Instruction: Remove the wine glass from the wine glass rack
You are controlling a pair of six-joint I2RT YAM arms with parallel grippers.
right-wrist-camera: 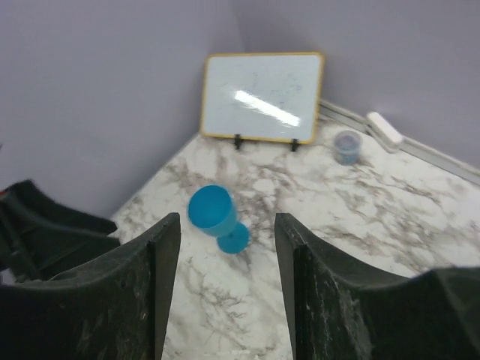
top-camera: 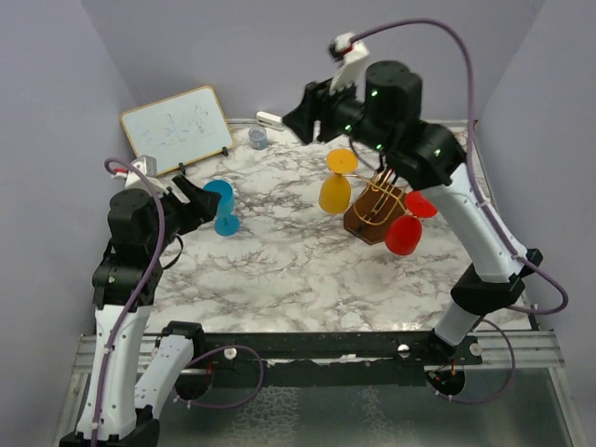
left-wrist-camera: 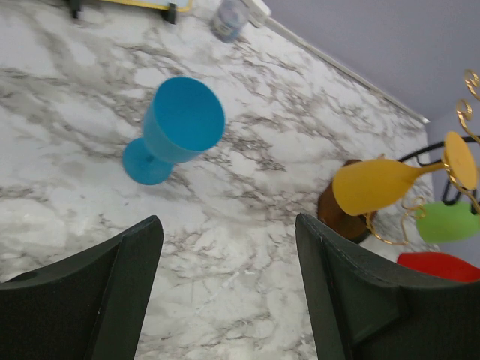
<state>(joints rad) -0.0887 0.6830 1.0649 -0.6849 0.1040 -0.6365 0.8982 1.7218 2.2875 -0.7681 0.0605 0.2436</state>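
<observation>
With left gripper (left-wrist-camera: 225,225) and right gripper (right-wrist-camera: 226,221) both apart and empty, a misaligned approach may tip the rack (top-camera: 371,222) at centre right.

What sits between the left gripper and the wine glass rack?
A blue wine glass stands on the table just beyond the left gripper; past it, bare marble runs to the wine glass rack and its yellow glass. The top view shows it.

Marble-look table (top-camera: 279,270) seems smooth, yellow wine glass (left-wrist-camera: 371,186) looks like matt plastic, wine glass rack (top-camera: 371,216) is shiny gold wire on dark wood.
</observation>
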